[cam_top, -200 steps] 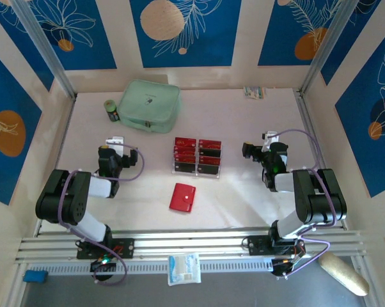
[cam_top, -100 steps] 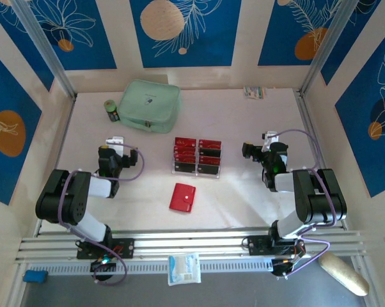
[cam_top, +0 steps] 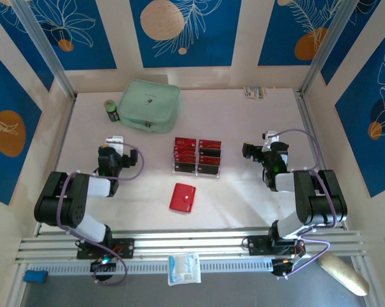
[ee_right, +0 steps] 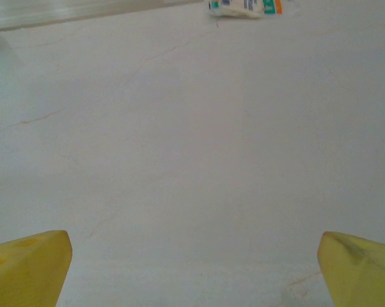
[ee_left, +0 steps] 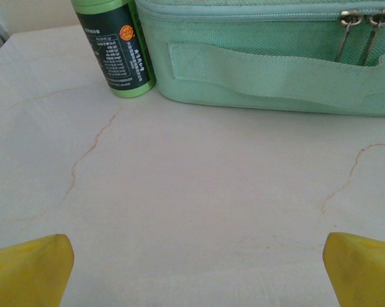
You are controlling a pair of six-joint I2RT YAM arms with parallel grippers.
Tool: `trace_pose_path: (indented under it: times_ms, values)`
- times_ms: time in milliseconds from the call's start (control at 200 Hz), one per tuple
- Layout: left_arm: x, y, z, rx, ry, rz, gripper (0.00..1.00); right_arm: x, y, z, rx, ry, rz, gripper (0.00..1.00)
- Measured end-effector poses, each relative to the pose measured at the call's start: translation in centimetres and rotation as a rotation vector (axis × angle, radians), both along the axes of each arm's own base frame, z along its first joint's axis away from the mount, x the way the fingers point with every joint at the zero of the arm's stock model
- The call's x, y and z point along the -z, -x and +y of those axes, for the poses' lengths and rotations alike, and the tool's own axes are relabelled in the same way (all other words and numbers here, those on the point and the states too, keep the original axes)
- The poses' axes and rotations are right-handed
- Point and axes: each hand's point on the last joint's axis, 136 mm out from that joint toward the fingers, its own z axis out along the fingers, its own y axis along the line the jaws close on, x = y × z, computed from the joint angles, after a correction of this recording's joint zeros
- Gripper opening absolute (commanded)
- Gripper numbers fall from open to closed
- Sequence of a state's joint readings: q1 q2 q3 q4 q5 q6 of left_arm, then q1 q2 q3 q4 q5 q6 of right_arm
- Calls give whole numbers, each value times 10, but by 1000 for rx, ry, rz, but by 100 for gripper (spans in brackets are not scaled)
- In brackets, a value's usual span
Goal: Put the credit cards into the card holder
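Observation:
The red credit cards stand in rows in a clear tray at the table's middle. The card holder, a small red wallet with a snap tab, lies shut just in front of them. My left gripper hangs above the table at the left, well apart from both, open with bare table between its yellow fingertips. My right gripper sits at the right, also open over bare table, its yellow fingertips wide apart.
A mint-green zip case sits at the back left with a green bottle beside it; both are close ahead in the left wrist view, case and bottle. A small packet lies at the back right, also ahead of the right wrist.
The left arm has shifted very slightly; nothing else has moved.

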State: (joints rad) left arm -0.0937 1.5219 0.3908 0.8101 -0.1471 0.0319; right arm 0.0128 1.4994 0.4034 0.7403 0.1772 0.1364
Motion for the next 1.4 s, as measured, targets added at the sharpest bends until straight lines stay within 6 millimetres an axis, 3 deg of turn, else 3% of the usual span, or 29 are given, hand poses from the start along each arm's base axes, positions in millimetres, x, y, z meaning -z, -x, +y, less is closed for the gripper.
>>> trace_pose_path:
  times_ms: [80,210,330,415,465,560,660,745,840,975,1135,1265,1400]
  values:
    - [-23,-6,4,-25,-2,-16,100,-18,-5,1,3,4,10,99]
    - [-71,-14,11,-86,29,-65,100,-84,-18,-4,67,-62,-48,99]
    - [-109,-16,13,-130,111,-57,100,-144,-17,-27,191,-236,-62,99]
    - [-128,-14,10,-153,192,-29,100,-164,-5,-35,206,-337,-58,99]
    - [-133,-9,7,-166,231,-6,100,-166,4,-26,178,-378,-31,99]
    - [-131,6,-6,-167,288,58,100,-158,22,12,72,-422,61,99]
    - [-113,28,-30,-145,331,163,100,-144,46,62,-59,-430,162,95]
    - [-90,47,-52,-123,354,247,100,-121,73,101,-160,-404,263,93]
    - [-58,69,-73,-101,334,351,100,-82,102,126,-214,-347,391,90]
    - [-18,84,-85,-114,258,477,100,-31,127,136,-194,-241,567,86]
    - [19,87,-90,-148,145,602,100,13,142,136,-147,-71,685,86]
    - [28,78,-103,-139,91,636,100,36,147,131,-106,41,745,86]
    - [27,66,-120,-121,67,629,100,42,143,129,-75,104,750,86]
